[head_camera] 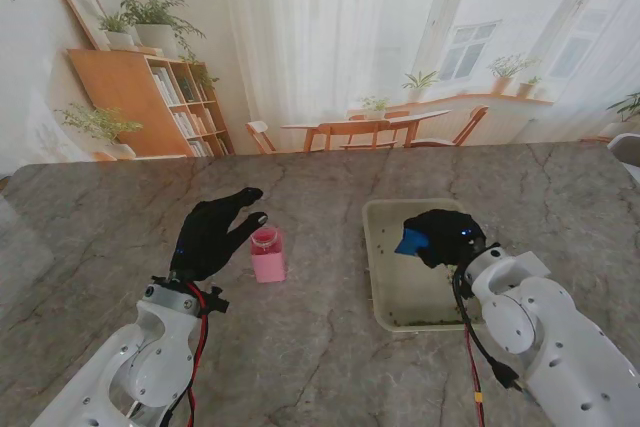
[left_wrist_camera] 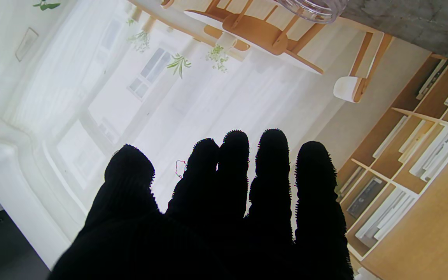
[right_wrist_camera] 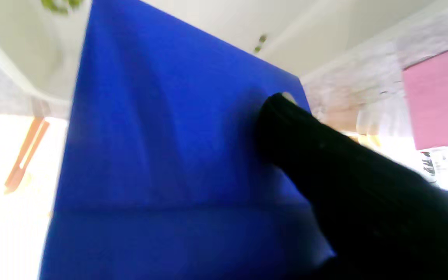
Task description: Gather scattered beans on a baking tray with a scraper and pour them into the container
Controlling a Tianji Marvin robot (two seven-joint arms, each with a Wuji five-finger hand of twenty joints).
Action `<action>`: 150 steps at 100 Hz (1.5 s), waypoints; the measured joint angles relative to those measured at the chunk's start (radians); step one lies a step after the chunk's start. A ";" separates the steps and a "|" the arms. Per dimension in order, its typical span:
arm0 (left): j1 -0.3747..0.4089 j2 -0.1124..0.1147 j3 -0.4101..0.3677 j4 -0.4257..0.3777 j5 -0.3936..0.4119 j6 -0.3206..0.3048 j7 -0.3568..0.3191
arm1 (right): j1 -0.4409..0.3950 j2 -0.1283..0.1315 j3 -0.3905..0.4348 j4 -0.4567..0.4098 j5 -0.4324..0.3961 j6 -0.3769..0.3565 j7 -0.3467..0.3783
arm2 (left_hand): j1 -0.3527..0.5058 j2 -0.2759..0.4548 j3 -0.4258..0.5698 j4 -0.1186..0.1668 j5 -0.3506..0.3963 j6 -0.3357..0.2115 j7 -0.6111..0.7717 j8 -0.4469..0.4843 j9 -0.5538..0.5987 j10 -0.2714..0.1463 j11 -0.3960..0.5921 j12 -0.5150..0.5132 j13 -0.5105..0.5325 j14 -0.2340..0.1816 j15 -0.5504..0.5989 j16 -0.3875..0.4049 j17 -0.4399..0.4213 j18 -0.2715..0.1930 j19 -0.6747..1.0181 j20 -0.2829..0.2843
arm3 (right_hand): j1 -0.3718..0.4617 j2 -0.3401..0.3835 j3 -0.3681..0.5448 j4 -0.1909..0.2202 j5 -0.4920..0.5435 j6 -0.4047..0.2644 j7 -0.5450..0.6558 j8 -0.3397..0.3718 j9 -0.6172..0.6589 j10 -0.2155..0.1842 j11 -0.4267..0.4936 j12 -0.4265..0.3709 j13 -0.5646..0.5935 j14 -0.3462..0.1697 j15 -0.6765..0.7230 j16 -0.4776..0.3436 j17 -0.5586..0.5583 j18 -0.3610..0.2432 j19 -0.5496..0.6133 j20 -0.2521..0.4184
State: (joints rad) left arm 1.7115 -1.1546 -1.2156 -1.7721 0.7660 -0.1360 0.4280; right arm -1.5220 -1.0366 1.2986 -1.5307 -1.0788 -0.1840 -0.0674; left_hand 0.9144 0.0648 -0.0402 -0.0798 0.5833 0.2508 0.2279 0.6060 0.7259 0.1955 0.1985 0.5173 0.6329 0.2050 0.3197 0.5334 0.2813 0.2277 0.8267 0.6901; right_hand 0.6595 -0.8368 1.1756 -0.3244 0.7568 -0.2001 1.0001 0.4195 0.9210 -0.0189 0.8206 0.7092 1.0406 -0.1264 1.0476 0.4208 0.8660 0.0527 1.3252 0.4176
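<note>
My right hand (head_camera: 440, 237) is over the baking tray (head_camera: 385, 277) at the centre right of the stand view, its fingers (right_wrist_camera: 305, 136) grasping the blue scraper (head_camera: 411, 242). A thin line of green beans (head_camera: 430, 323) lies along the tray's edge nearer to me. My left hand (head_camera: 215, 232) is released, fingers (left_wrist_camera: 270, 163) spread and holding nothing, just beside the pink container (head_camera: 267, 255), which stands on the marble worktop (head_camera: 320, 347) at centre left

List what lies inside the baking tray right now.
Green beans line the baking tray edge nearest me; the right hand holds the blue scraper inside, covering whatever lies beneath.
</note>
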 measured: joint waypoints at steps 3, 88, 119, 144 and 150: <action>0.000 0.000 0.000 0.000 0.000 0.000 -0.001 | 0.024 0.000 -0.014 0.020 -0.016 0.000 -0.013 | 0.000 0.000 0.000 0.000 0.000 0.000 0.000 0.000 0.000 0.000 0.000 0.000 0.000 0.000 0.000 0.000 0.000 0.000 0.000 0.000 | 0.000 0.005 0.000 0.000 -0.037 -0.019 0.048 0.002 -0.035 0.003 0.045 0.011 -0.012 -0.009 0.017 0.000 -0.010 -0.002 -0.001 0.000; -0.016 0.006 0.022 0.004 0.014 0.011 -0.033 | 0.518 0.007 -0.443 0.539 0.014 -0.020 -0.149 | 0.000 0.000 0.000 0.000 0.000 0.000 0.000 -0.001 0.000 0.000 0.000 0.000 0.000 0.000 0.000 0.001 0.000 0.004 0.000 0.000 | -0.024 -0.045 -0.061 -0.031 -0.046 -0.314 0.321 0.706 -0.142 -0.177 0.476 0.170 -0.149 -0.066 0.267 0.080 -0.203 0.099 0.033 -0.061; -0.024 0.009 0.029 0.006 0.020 0.013 -0.049 | 0.612 -0.002 -0.568 0.650 0.068 -0.002 -0.187 | 0.000 0.000 0.000 0.000 0.000 0.000 0.000 -0.001 0.000 0.000 0.000 0.000 0.011 0.001 0.007 0.007 0.000 0.006 0.000 0.000 | -0.025 -0.045 -0.072 -0.031 -0.034 -0.319 0.321 0.711 -0.126 -0.148 0.488 0.171 -0.169 -0.029 0.225 0.076 -0.243 0.128 0.021 -0.061; -0.033 0.011 0.039 0.011 0.020 0.014 -0.060 | 0.683 -0.013 -0.688 0.753 0.126 -0.002 -0.239 | 0.000 0.000 0.000 0.000 0.000 0.000 0.000 -0.008 0.000 0.000 0.000 0.000 0.011 0.001 0.007 0.007 0.000 0.007 0.000 0.000 | -0.025 -0.045 -0.072 -0.031 -0.033 -0.322 0.321 0.718 -0.137 -0.129 0.499 0.194 -0.178 -0.031 0.259 0.094 -0.246 0.130 0.034 -0.035; -0.035 0.012 0.042 0.012 0.020 0.014 -0.063 | 0.695 -0.018 -0.704 0.771 0.137 -0.003 -0.238 | 0.000 0.000 0.000 0.000 0.000 0.000 0.000 -0.008 0.000 0.000 0.000 0.000 0.011 0.001 0.007 0.007 0.000 0.007 0.000 0.000 | -0.025 -0.045 -0.073 -0.031 -0.033 -0.322 0.321 0.722 -0.137 -0.128 0.499 0.195 -0.178 -0.036 0.283 0.107 -0.246 0.130 0.046 -0.025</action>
State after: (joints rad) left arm 1.6761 -1.1428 -1.1738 -1.7598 0.7860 -0.1224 0.3651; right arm -0.8267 -1.0544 0.5945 -0.7593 -0.9414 -0.1865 -0.3055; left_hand 0.9144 0.0649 -0.0402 -0.0798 0.5836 0.2508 0.2279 0.5980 0.7259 0.1955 0.1985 0.5173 0.6439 0.2062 0.3270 0.5402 0.2810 0.2348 0.8267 0.6905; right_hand 0.6346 -0.8815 1.1025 -0.3554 0.7236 -0.5223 1.3207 1.1419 0.7836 -0.1473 1.3191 0.9044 0.8625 -0.1627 1.3303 0.5280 0.6199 0.1825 1.3712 0.3930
